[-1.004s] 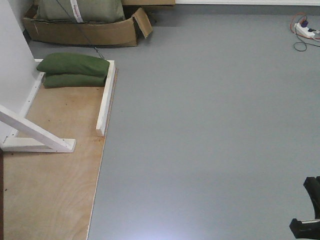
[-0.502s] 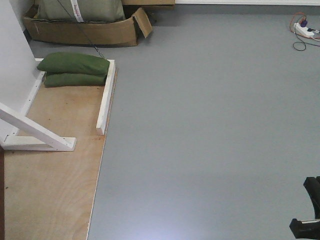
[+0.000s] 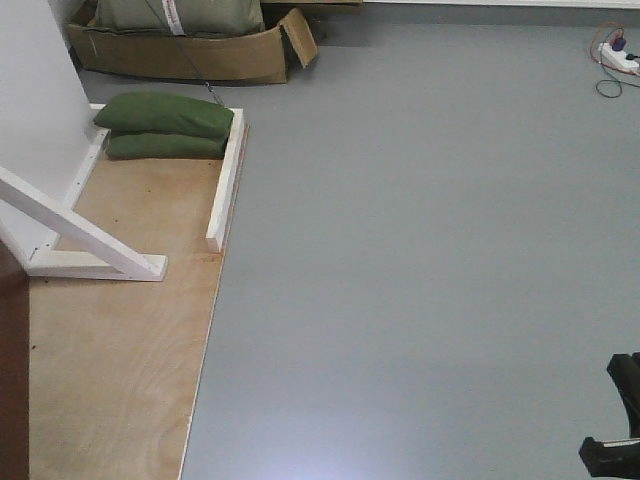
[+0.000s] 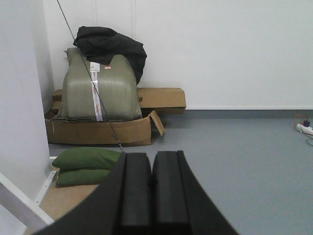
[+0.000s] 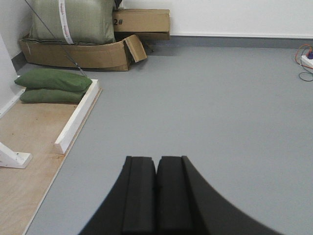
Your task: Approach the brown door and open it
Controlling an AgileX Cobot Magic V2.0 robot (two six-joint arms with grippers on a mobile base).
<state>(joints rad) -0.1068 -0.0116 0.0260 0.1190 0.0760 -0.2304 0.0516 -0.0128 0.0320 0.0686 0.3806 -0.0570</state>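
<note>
A dark brown strip point(image 3: 12, 370), seemingly the brown door's edge, stands at the front view's lower left edge beside a white wall panel point(image 3: 30, 110); its handle is out of view. My left gripper point(image 4: 151, 157) is shut and empty, held over the grey floor and facing the back wall. My right gripper point(image 5: 156, 160) is shut and empty, pointing over the grey floor point(image 5: 205, 98). A black arm part point(image 3: 615, 425) shows at the front view's lower right corner.
A plywood base point(image 3: 120, 340) with white rails point(image 3: 225, 180) and a diagonal white brace point(image 3: 75, 235) lies on the left. Two green sandbags point(image 3: 165, 128) sit on it. Cardboard boxes point(image 3: 190, 50) stand at the back left. A power strip with cables point(image 3: 615, 55) lies far right.
The whole front view has shifted: the plywood base, sandbags and boxes moved right and up in frame, and the brown strip at the left edge has grown wider. Both grippers stay shut.
</note>
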